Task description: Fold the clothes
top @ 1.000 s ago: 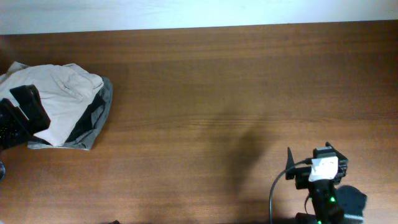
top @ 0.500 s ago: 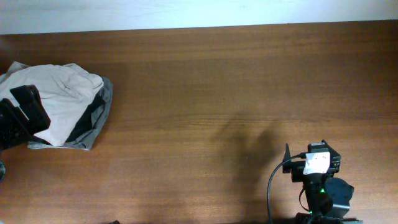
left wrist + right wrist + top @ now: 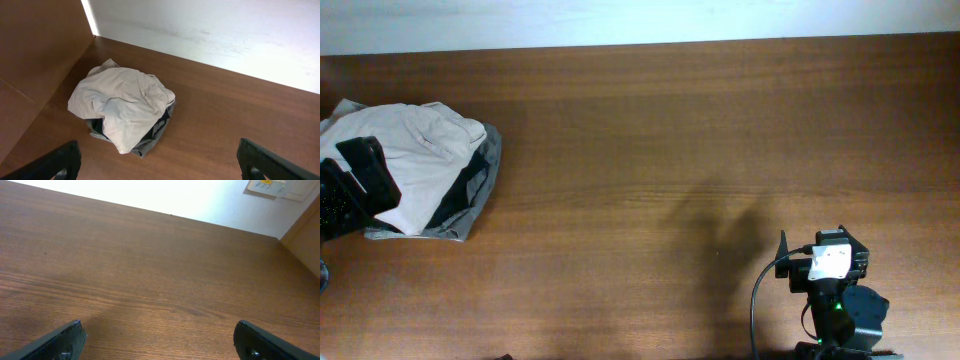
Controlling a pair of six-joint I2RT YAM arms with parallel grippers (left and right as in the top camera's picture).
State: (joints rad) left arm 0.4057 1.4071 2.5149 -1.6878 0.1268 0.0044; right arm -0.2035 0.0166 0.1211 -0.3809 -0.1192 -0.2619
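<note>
The beige shorts [image 3: 122, 100] lie as a crumpled, wrinkled heap at the left end of the desk [image 3: 650, 150], close to its far left corner; they are not folded; the pale fabric is bunched on top, with seams showing on its upper side; under the heap a black garment [image 3: 161, 121] shows at the near right side, and under that a grey-olive cloth [image 3: 147, 144] comes out along the near and right borders; the three things touch one another as one pile. In the left wrist view the pile sits near the place where a brown side panel [image 3: 40, 40] meets the white wall [image 3: 225, 35] behind the far edge of the desk. The left gripper [image 3: 162, 162] is at the left edge of the desk, on the near side of the pile; seen from overhead its black body covers the near left border of the shorts; its jaws are spread wide and there is nothing between them, with the pile well below. The right gripper [image 3: 160, 341] is near the near edge of the desk toward the right end, well apart from the pile; its jaws are also spread wide and empty, over bare wood; a black cable [image 3: 757, 310] curves beside this arm; a small label [image 3: 267, 186] hangs on the wall in the right wrist view.
</note>
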